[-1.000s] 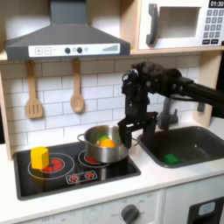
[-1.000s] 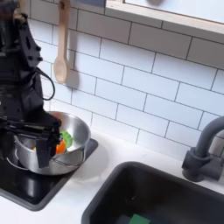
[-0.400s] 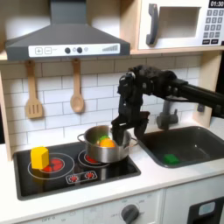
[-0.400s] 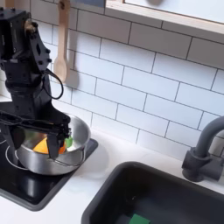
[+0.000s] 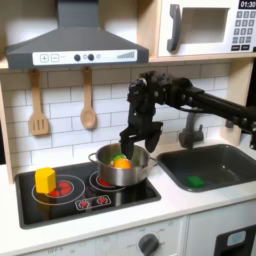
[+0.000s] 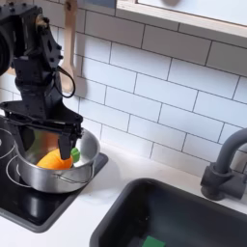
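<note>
Having swung since a second ago from just past the pot's sink-side rim to hanging right over the pot, toward the first exterior view's left. Now hovering with the gripper above the rim, jaws spread open and gripping nothing, black fingers pointing down at the bowl in the second exterior view.

Sitting on the right-hand burner of the black stove top, near the middle of the bench: a shiny steel pot with a wire handle, rounded and reflective. Lying inside, an orange toy with a bit of green beside it, glowing against the metal in both exterior views.

Resting on the left burner near the stove top's left edge, a yellow block, well apart from the pot.

Sinking into the bench's right part, a dark sink with something green on its bottom and a grey faucet at its back edge.

Hanging on the white tiled wall behind: a wooden spatula and a wooden spoon, under a grey range hood. Sitting up at the right, a toy microwave.
</note>
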